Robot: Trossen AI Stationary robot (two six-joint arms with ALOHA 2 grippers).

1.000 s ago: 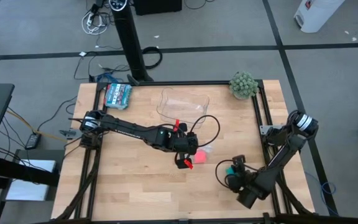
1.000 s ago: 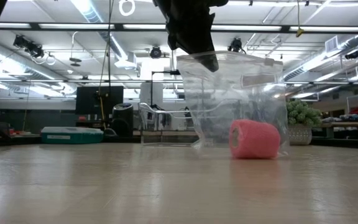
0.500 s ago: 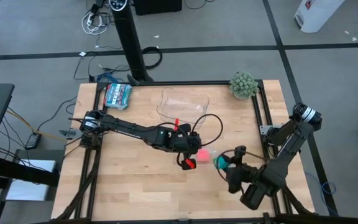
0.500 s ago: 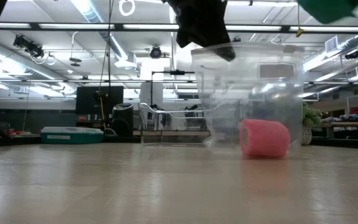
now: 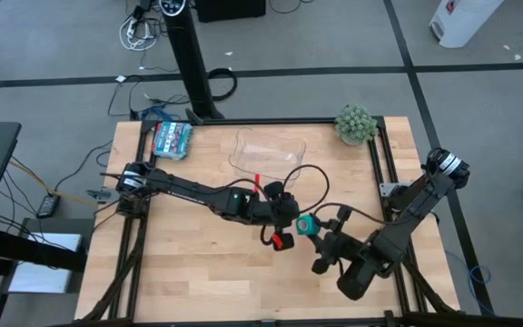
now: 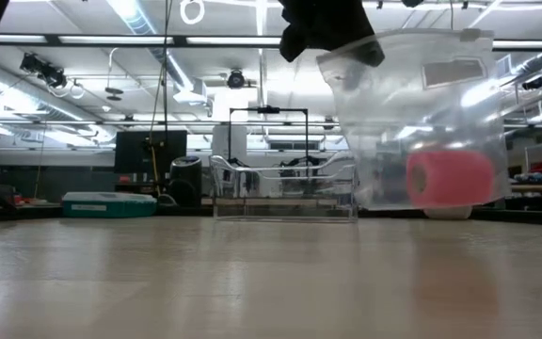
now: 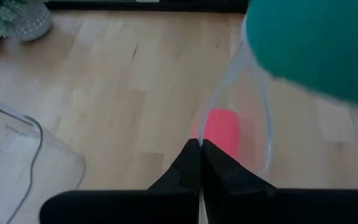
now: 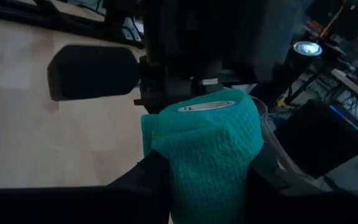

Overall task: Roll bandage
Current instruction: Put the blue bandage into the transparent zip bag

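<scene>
The bandage point(image 5: 305, 224), a compact teal roll, was gripped in the right tool point(image 5: 309, 227) and held above the middle of the worktop point(image 5: 180, 263), just beside the left tool point(image 5: 284, 216). In the right wrist view the roll point(image 8: 207, 149) was seen clamped between that tool's dark fingers point(image 8: 148, 177), with its open end facing up and the left arm's dark body close behind it. The left tool point(image 7: 199, 149) was clenched on the rim of a clear plastic bag point(image 6: 422, 118), its two fingers pressed together over the thin edge. The bag hung lifted off the worktop in the low view, with a pink roll point(image 6: 448, 177) lying inside it near the bottom. The same pink roll point(image 7: 219, 129) was seen through the bag's mouth in the left wrist view, and the teal roll point(image 7: 316, 43) filled the corner just over that mouth. A clear plastic tray point(image 5: 266, 150) sat behind the left tool, a small potted plant point(image 5: 356, 123) at the far corner beyond it, and a teal-patterned packet point(image 5: 172, 138) at the other far corner.
</scene>
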